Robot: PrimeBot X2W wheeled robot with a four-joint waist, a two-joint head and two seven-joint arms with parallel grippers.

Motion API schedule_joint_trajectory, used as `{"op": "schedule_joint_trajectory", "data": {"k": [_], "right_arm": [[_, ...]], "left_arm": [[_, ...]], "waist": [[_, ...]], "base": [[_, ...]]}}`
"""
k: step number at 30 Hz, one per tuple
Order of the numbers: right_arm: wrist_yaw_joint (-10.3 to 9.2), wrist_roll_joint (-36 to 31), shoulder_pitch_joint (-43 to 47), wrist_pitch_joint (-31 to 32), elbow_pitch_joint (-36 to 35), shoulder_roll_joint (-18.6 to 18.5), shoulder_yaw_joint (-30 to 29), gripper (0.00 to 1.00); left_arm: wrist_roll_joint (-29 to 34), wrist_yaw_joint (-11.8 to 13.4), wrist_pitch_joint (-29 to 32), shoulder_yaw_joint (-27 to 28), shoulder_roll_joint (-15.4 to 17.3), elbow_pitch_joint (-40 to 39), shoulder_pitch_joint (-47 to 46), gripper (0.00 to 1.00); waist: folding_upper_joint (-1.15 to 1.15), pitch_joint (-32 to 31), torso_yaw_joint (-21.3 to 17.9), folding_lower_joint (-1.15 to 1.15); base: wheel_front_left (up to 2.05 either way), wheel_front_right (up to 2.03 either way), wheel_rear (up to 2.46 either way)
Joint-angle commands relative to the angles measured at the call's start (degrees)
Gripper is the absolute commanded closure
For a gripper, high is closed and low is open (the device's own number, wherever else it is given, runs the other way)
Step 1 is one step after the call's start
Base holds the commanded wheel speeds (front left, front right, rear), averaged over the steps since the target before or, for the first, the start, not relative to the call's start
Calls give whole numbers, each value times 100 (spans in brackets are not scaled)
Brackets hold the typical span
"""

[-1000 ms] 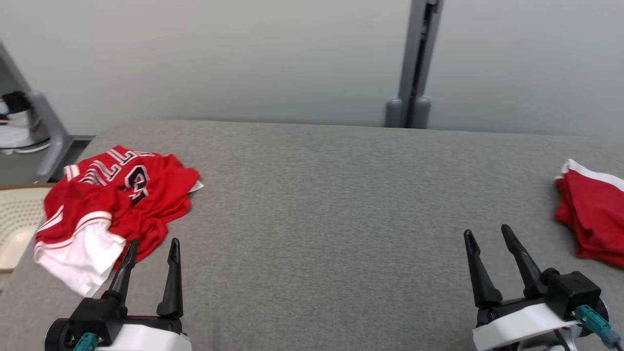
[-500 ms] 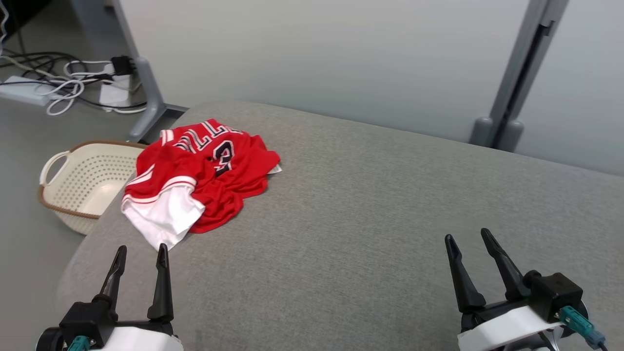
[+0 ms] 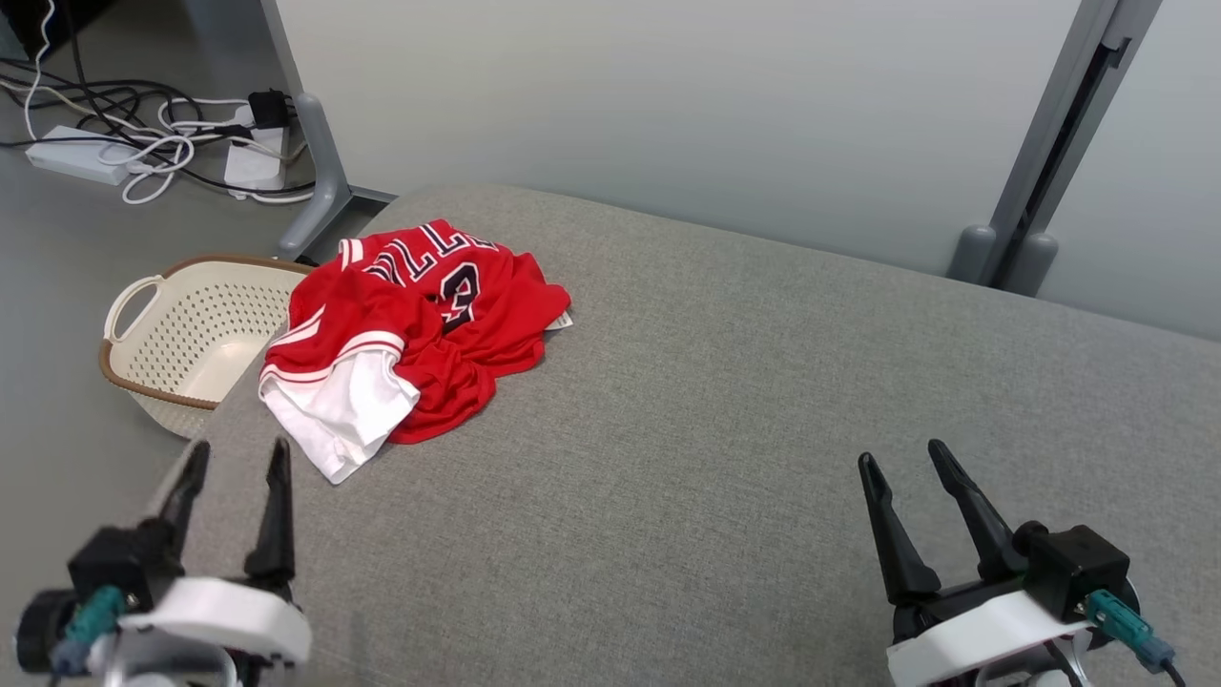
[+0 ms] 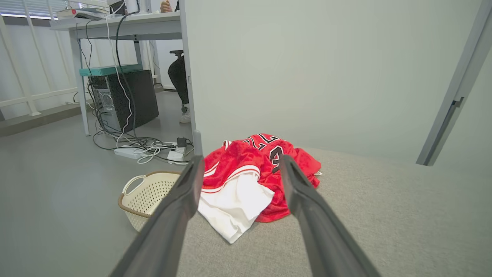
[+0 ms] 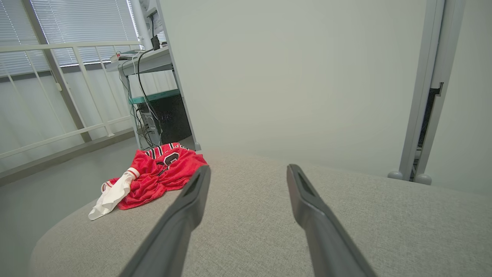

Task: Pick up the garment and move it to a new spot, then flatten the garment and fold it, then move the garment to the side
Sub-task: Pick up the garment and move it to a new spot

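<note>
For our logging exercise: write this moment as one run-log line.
phase: pre-grasp | garment: crumpled, far-left corner of grey surface | left hand: open, short of it | right hand: open, empty

Bright, even, soft light; faint shadows; left end effector (image 3: pixel 238 448) blurred; 2 wrist views edge-warped.

one red garment (image 3: pixel 429 324) is lying on one grey table (image 3: pixel 715 429). one cream basket (image 3: pixel 172 334) and one white power strip (image 3: pixel 72 157) are sitting on the floor (image 3: pixel 57 334). two grippers are showing: one left gripper (image 3: pixel 239 446) and one right gripper (image 3: pixel 901 452).
</note>
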Motion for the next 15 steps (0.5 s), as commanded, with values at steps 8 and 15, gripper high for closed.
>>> {"op": "schedule_joint_trajectory", "data": {"k": [8, 15], "right_arm": [[2, -54, -287, -27, -22, -141, 49, 0], [2, -132, -685, -27, -97, -254, 88, 0]], "left_arm": [[-546, -156, 1192, 230, 769, 390, -1477, 0], [-1282, -241, 1824, 328, 1392, 1479, -2791, 0]], "waist": [[0, 447, -375, 0], [0, 1040, -851, 0]], "base": [[0, 0, 0], [0, 0, 0]]}}
